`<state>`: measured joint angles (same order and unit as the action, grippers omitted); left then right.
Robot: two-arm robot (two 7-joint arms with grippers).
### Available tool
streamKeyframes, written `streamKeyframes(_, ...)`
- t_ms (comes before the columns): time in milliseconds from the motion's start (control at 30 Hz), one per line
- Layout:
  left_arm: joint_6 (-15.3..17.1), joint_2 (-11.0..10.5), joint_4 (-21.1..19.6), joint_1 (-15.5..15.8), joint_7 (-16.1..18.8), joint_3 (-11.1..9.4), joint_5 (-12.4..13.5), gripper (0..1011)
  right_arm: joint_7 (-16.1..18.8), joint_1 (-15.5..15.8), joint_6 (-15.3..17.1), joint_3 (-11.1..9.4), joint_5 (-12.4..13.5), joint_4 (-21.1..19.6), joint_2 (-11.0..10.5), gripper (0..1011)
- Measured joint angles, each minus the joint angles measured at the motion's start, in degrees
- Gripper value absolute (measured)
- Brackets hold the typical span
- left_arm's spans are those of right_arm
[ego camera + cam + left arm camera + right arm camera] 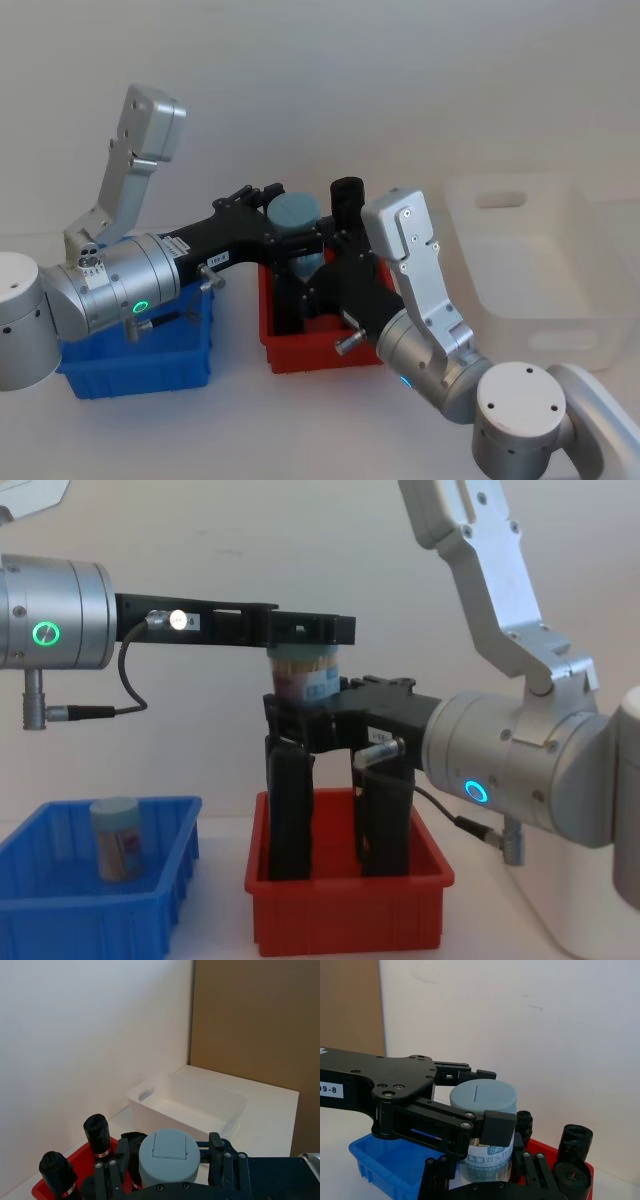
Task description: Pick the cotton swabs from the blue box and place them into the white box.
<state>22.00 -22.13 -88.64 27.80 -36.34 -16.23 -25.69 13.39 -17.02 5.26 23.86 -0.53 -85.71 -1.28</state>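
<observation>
**Item 1: left gripper** [308, 630]. You have it open around one cotton swabs tub [303, 680], w/ a pad on either side just under the grey-green lid. The tub is upright and held up in the air, lid about level w/ the fingers.

**Item 2: right gripper** [315, 708]. It sits directly beneath the left gripper, at the held tub's lower end by the label band. It is clamping the tub.

**Item 3: red bin** [345, 920]. It is straight below both grippers. It holds tall black blocks [290, 810], all upright, tops close under the right gripper. The held tub is above the blocks and not touching them.

**Item 4: blue box** [60, 905]. It lies below the left arm, back toward the wrist end and well behind the fingertips, so it is not under the held tub. Qty 1 inside: a second cotton swabs tub [115, 837], upright w/ lid on, approx mid-box.

**Item 5: white box** [545, 330]. It is out ahead of the left gripper's fingertips, past the red bin, on the outer side of the right arm. It is well apart from the held tub and stands on the table [300, 430] near the red bin.
</observation>
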Motion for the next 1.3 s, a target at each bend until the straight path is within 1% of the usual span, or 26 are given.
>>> streamKeyframes(167,0.00,0.00,0.00,0.00,0.00,0.00,0.01,1004,-0.97,0.60,0.16,-0.06,0.00,-0.80,-0.34,639)
streamKeyframes(400,0.00,0.00,0.00,0.00,-0.01,0.00,0.01,1004,-3.17,2.05,0.22,-0.55,0.58,-2.65,-1.35,639)
streamKeyframes(467,0.00,0.00,0.00,0.00,-0.01,-0.01,0.01,1004,-4.32,2.79,0.23,-0.95,0.99,-3.64,-1.96,639)
streamKeyframes(500,0.00,0.00,0.00,0.00,-0.01,-0.01,0.01,1004,-4.32,2.79,0.23,-0.95,0.99,-3.64,-1.96,639)
streamKeyframes(733,0.00,0.00,0.00,0.00,0.00,0.00,0.02,1004,-7.33,4.31,0.03,-2.13,2.14,-5.48,-3.49,639)
streamKeyframes(833,0.00,0.00,0.00,0.00,0.00,0.00,0.01,1004,-9.06,5.07,-0.14,-2.99,2.81,-6.27,-4.40,639)
streamKeyframes(867,0.00,0.00,0.00,0.00,0.00,0.00,0.01,1004,-9.06,5.07,-0.14,-2.99,2.81,-6.27,-4.40,639)
streamKeyframes(967,0.00,0.00,0.00,0.00,0.00,0.00,0.01,1004,-10.85,5.73,-0.39,-3.95,3.52,-6.90,-5.34,639)
streamKeyframes(1067,0.00,0.00,0.00,0.00,0.00,0.00,0.01,1004,-11.89,6.12,-0.57,-4.62,3.92,-7.22,-5.96,639)
streamKeyframes(1167,0.00,0.00,0.00,0.00,0.00,0.00,0.01,1004,-13.97,6.72,-1.05,-5.80,4.73,-7.55,-7.04,639)
streamKeyframes(1233,0.00,0.00,0.00,0.00,0.01,0.00,0.01,1004,-14.59,6.92,-1.27,-6.29,5.05,-7.58,-7.43,639)
streamKeyframes(1267,0.00,0.00,0.00,0.00,0.00,0.00,0.01,1004,-15.43,7.14,-1.53,-6.87,5.38,-7.58,-7.88,639)
streamKeyframes(1300,0.00,0.00,0.00,0.00,0.01,0.00,0.01,1004,-15.43,7.14,-1.53,-6.87,5.38,-7.58,-7.88,639)
